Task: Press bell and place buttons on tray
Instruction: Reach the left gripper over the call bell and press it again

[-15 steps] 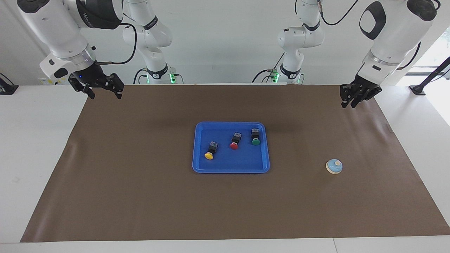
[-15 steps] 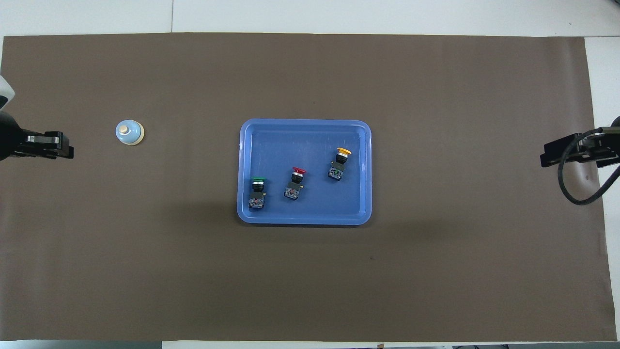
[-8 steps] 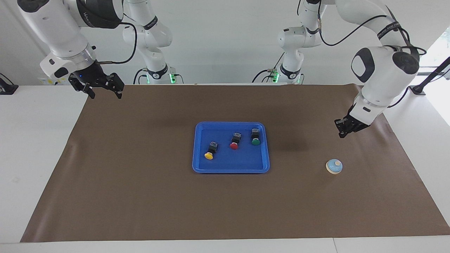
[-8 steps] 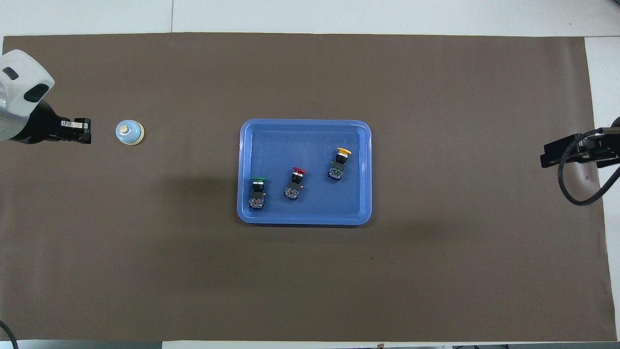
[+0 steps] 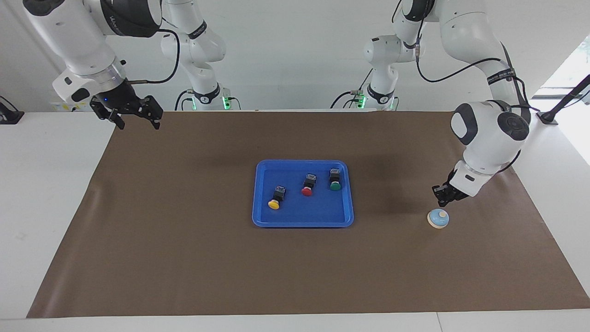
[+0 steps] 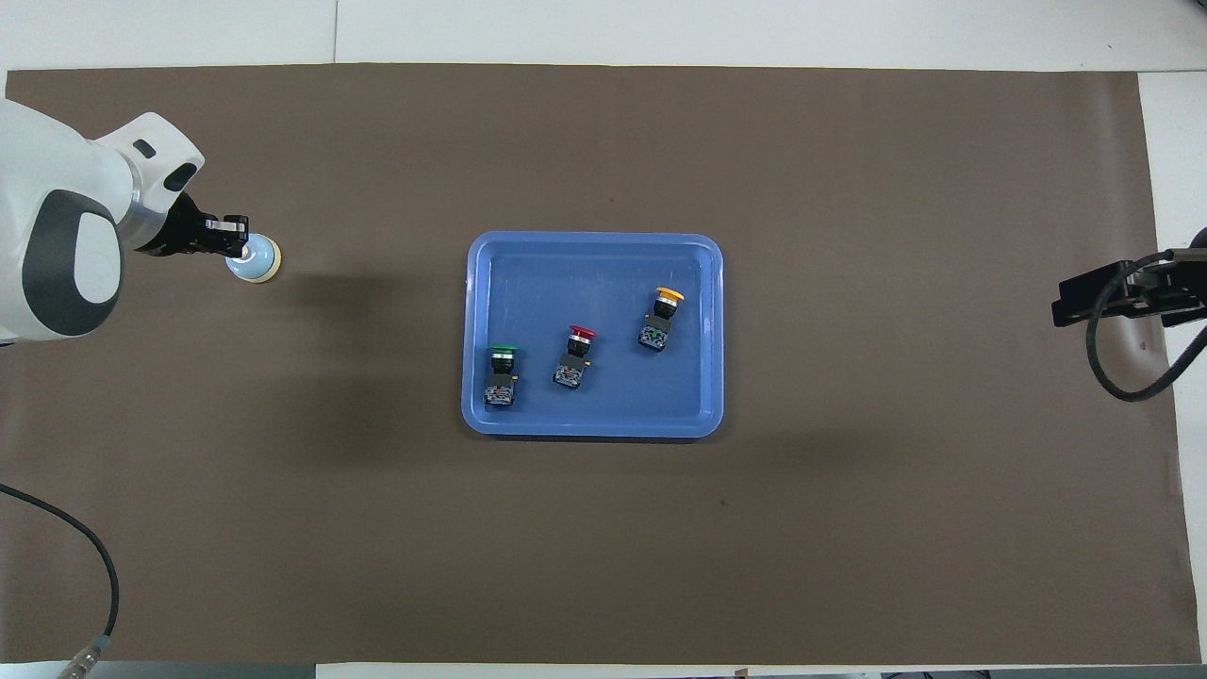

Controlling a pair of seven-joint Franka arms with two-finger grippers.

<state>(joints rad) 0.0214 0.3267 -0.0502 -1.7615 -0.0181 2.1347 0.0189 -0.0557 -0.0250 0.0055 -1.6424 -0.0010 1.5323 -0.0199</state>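
Observation:
The light blue bell sits on the brown mat toward the left arm's end of the table. My left gripper hangs shut just above it, a small gap still showing over the cream knob. The blue tray lies mid-table and holds three buttons on their sides: green, red, and yellow. My right gripper waits open in the air over the mat's edge at the right arm's end.
A brown mat covers most of the white table. A black cable loops under the right gripper, and another cable hangs in the air from the left arm.
My left arm has swung down and out from the mat's corner to just above the bell, its gripper closing on the way. Right arm, tray and buttons have not moved.

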